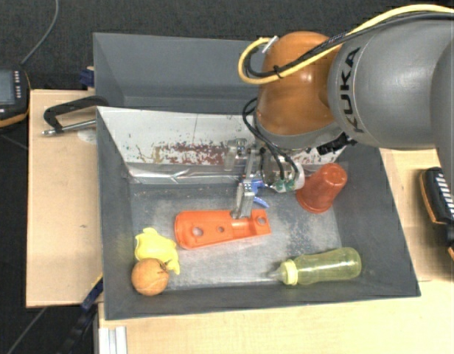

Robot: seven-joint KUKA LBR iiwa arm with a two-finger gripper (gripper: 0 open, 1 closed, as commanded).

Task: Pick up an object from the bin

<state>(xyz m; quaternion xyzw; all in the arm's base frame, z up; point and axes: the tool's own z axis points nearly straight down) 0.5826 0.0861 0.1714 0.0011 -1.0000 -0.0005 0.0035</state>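
Note:
My gripper point(247, 200) hangs in the middle of the bin, its fingers pointing down at the right end of a flat orange plastic piece point(219, 229) with holes in it. The fingertips reach the piece's upper right edge, with something small and blue beside them. A reddish-orange cup point(323, 187) lies on its side just to the right of the gripper.
A yellow-green bottle point(321, 265) lies near the front right wall. In the front left corner sit a yellow crumpled thing point(155, 246) and an orange ball point(149, 277). The arm with its orange cover hangs over the back right of the bin.

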